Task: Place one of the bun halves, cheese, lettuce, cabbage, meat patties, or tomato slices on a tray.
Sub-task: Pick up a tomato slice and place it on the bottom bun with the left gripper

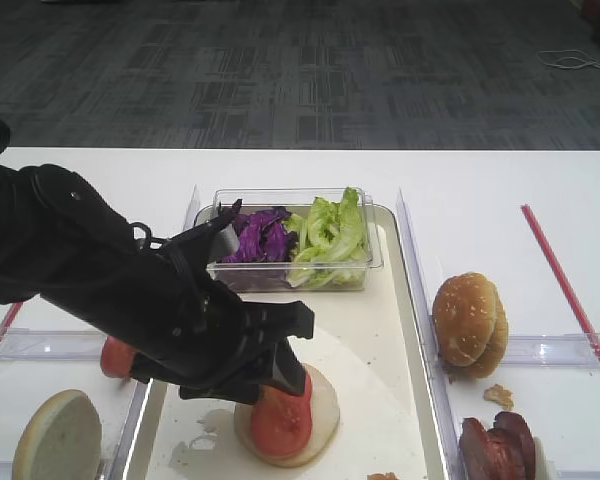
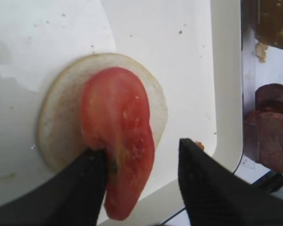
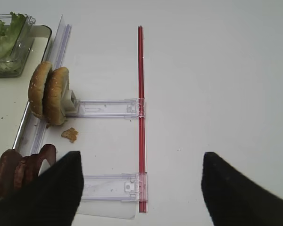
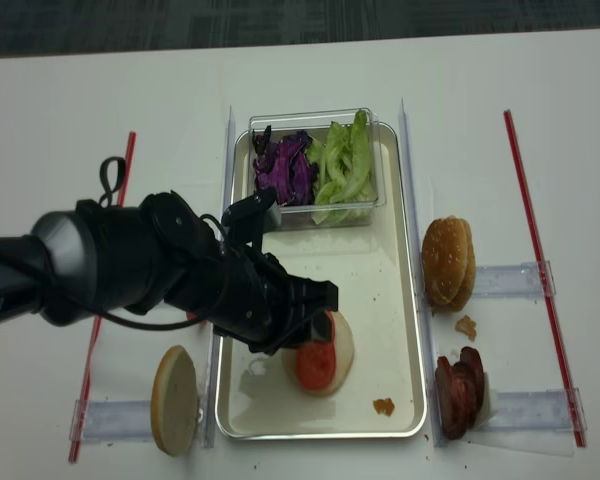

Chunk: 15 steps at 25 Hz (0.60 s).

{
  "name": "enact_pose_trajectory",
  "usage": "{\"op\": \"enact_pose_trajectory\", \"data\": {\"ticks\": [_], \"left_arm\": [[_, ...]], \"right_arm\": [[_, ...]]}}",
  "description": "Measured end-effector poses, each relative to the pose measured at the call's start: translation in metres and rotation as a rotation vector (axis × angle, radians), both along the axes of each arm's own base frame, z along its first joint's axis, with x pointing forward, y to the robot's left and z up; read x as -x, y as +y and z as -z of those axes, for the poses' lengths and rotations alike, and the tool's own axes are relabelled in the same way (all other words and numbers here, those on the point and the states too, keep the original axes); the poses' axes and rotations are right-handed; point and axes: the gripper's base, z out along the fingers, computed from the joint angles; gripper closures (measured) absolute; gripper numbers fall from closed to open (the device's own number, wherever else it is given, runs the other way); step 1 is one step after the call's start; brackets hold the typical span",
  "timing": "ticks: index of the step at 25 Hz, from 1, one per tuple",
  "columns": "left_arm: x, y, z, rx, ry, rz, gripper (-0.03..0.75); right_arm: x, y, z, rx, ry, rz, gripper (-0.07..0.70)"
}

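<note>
A red tomato slice [image 2: 118,136] lies on a pale bun half [image 2: 56,127] on the cream tray [image 1: 380,300]. My left gripper [image 2: 141,155] is open just above them; its left finger [image 2: 85,188] touches the slice's edge and the other stands apart. Over bare table on the right, my right gripper [image 3: 139,162] is open and empty. Cabbage [image 1: 260,238] and lettuce [image 1: 330,235] fill a clear tub [image 1: 375,262] at the tray's far end. Sesame bun halves [image 1: 470,325] and meat patties [image 1: 495,445] stand right of the tray. Cheese is out of view.
Left of the tray stand another pale bun half [image 1: 58,435] and a tomato slice [image 1: 115,357] in clear holders. A red strip [image 3: 140,117] runs along the table on the right. A crumb [image 3: 69,134] lies near the sesame buns.
</note>
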Motion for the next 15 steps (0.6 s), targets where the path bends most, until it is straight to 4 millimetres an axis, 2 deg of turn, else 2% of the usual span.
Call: {"op": "enact_pose_trajectory", "data": {"ticks": [6,15], "left_arm": [[-0.0039,0.0112,0.0012,-0.019,0.022,0.019,0.386],[-0.0038,0.0122,-0.0005,-0.038,0.02,0.066,0.386]], "right_arm": [[0.0,0.0,0.0,0.0,0.0,0.0,0.069],[0.0,0.0,0.0,0.0,0.0,0.0,0.069]]}}
